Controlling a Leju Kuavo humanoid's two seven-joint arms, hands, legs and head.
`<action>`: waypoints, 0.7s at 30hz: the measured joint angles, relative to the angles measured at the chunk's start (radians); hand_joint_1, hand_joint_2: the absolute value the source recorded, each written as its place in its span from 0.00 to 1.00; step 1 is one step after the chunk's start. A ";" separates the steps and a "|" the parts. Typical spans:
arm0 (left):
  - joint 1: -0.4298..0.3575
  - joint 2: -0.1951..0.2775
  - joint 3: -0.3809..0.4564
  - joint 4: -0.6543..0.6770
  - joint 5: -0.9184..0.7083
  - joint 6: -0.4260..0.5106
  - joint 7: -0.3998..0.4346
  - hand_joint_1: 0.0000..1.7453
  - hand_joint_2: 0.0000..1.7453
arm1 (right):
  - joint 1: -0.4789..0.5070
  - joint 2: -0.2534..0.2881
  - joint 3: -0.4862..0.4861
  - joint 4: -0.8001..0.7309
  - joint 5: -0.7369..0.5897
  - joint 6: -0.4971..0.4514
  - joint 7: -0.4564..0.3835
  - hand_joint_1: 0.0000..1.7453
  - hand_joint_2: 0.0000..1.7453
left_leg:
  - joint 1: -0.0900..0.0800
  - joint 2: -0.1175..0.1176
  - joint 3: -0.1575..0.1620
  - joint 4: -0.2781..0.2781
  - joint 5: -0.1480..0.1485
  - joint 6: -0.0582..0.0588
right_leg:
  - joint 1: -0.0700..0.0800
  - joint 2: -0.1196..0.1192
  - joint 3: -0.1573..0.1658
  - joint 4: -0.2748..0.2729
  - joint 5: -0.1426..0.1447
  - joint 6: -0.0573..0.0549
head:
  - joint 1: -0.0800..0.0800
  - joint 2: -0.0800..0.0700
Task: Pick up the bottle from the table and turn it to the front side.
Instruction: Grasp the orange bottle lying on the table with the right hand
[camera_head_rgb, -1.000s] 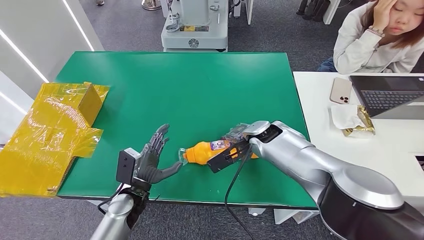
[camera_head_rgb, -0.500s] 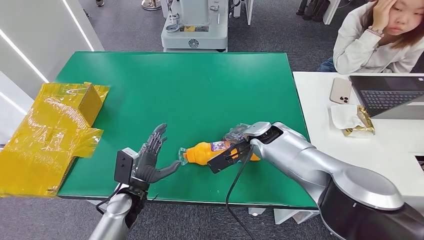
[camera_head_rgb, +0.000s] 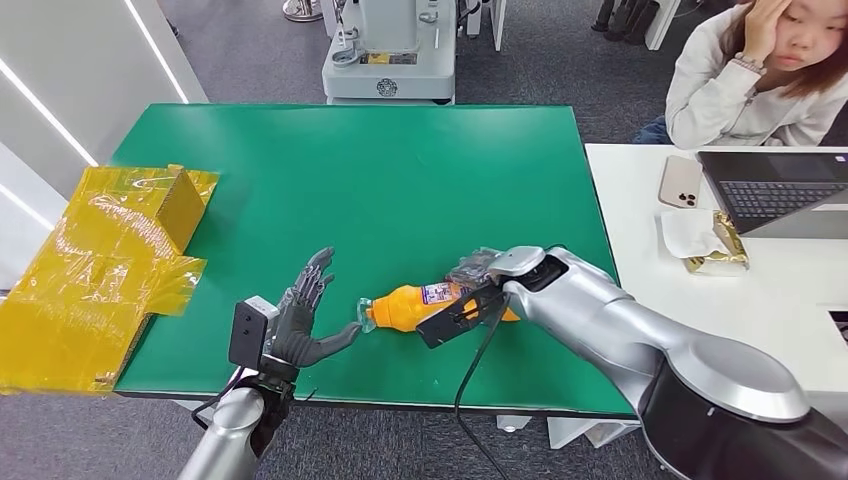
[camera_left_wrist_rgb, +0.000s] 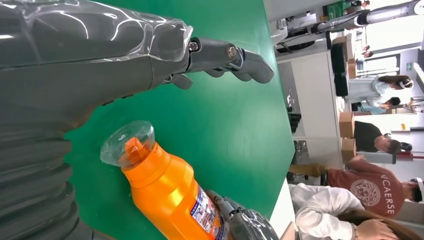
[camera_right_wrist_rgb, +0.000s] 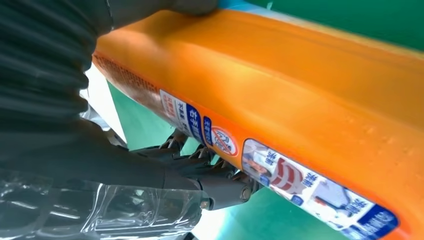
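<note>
An orange bottle with a clear cap lies on its side on the green table, near the front edge, cap pointing left. My right hand grips its body; the right wrist view shows dark fingers curled against the labelled side of the bottle. My left hand stands open just left of the cap, fingers spread upward and thumb reaching toward the cap without holding it. In the left wrist view the bottle lies beside the left hand, with the right hand's fingers on its far part.
A yellow taped cardboard box overhangs the table's left edge. To the right stands a white desk with a phone and a laptop, where a person sits. A grey machine base stands beyond the table.
My left hand has drawn back slightly to the left. The bottle and the right hand have barely shifted.
</note>
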 joint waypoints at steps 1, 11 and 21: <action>0.001 0.000 0.000 0.000 0.000 0.000 0.000 0.00 1.00 | 0.007 -0.003 -0.010 0.000 -0.020 -0.024 -0.008 1.00 1.00 | 0.000 0.000 0.000 0.000 0.000 0.000 | 0.000 0.000 0.000 0.000 0.000 0.000 | 0.000 0.000; 0.027 0.005 0.008 -0.013 0.002 0.016 -0.009 0.00 1.00 | 0.239 -0.089 -0.325 -0.082 -0.216 -0.343 -0.200 1.00 1.00 | 0.000 0.000 0.001 0.000 0.000 0.000 | 0.000 0.000 0.002 -0.001 0.000 0.000 | 0.000 0.000; 0.060 0.006 0.021 -0.063 0.002 0.033 -0.009 0.00 1.00 | 0.420 -0.134 -0.573 -0.230 -0.219 -0.375 -0.246 1.00 1.00 | 0.000 0.000 0.001 0.000 -0.001 -0.001 | 0.000 0.000 0.002 -0.001 -0.001 0.000 | 0.000 0.000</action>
